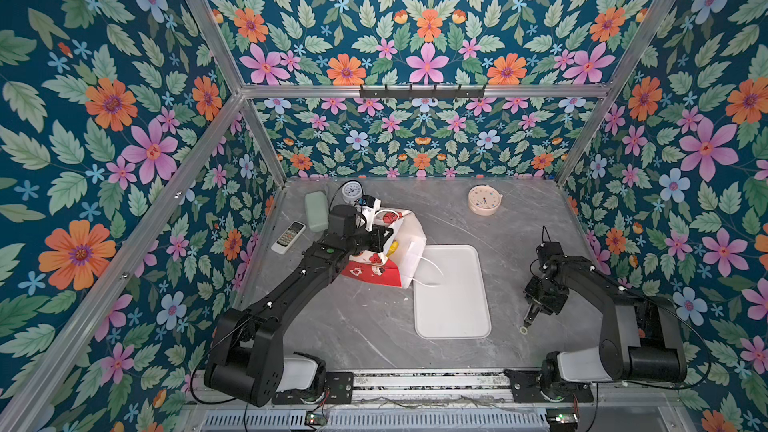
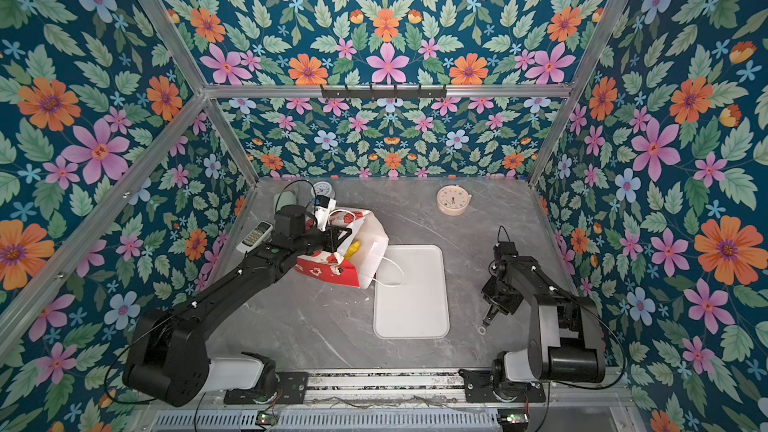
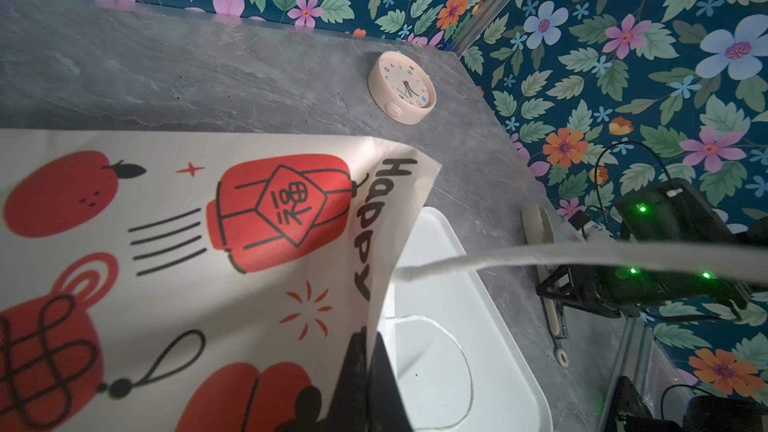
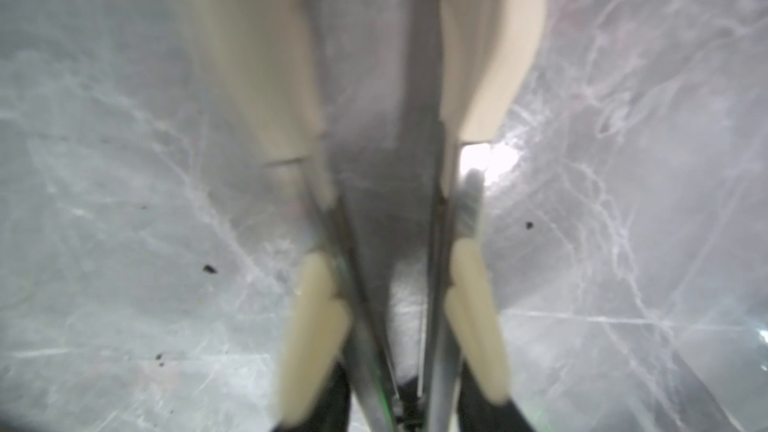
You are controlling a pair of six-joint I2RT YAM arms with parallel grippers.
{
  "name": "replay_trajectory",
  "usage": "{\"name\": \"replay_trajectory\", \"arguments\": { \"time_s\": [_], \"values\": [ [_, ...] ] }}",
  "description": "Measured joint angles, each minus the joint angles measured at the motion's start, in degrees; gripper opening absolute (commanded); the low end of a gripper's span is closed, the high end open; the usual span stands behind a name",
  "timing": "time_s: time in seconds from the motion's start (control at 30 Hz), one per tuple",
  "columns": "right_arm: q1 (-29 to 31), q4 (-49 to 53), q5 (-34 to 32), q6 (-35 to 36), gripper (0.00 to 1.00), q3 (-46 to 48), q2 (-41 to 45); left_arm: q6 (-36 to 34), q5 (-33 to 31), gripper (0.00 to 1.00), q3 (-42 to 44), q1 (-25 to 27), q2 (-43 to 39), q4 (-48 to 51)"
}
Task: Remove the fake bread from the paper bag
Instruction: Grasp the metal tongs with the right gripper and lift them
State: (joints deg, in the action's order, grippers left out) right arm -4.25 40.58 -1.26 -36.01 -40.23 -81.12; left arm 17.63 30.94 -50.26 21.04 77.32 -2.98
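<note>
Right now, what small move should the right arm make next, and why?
Probably lift the tongs toward the paper bag: the right gripper is at their handles, the left gripper pinches the bag's rim, and yellow fake bread shows inside.

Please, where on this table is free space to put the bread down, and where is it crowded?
The white tray is bare, except where the paper bag overlaps its back-left corner. Bare table lies in front of the bag, and between the tray and the right gripper. Crowded: the back-left corner, with remote, green case and small clock.
</note>
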Motion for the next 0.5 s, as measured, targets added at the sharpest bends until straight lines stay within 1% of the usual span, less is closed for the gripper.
{"name": "replay_trajectory", "arguments": {
  "time_s": [0.07,0.23,0.3,0.37,0.5],
  "values": [
    [0.0,-0.3,0.4,0.2,0.00,0.1,0.5,0.0,0.0,0.00,0.0,0.0,0.0,0.0],
    [1.0,-0.4,1.1,1.3,0.00,0.2,2.5,0.0,0.0,0.00,0.0,0.0,0.0,0.0],
    [3.0,0.2,1.1,2.6,0.00,-1.0,3.4,0.0,0.0,0.00,-0.2,0.0,0.0,0.0],
    [6.5,1.0,0.8,5.3,0.00,-3.8,3.5,0.0,0.0,0.00,-0.3,0.0,0.1,0.0],
    [11.8,2.3,0.2,10.9,0.00,-9.1,1.4,0.0,0.0,0.00,-0.7,0.0,0.2,0.1]
  ]
}}
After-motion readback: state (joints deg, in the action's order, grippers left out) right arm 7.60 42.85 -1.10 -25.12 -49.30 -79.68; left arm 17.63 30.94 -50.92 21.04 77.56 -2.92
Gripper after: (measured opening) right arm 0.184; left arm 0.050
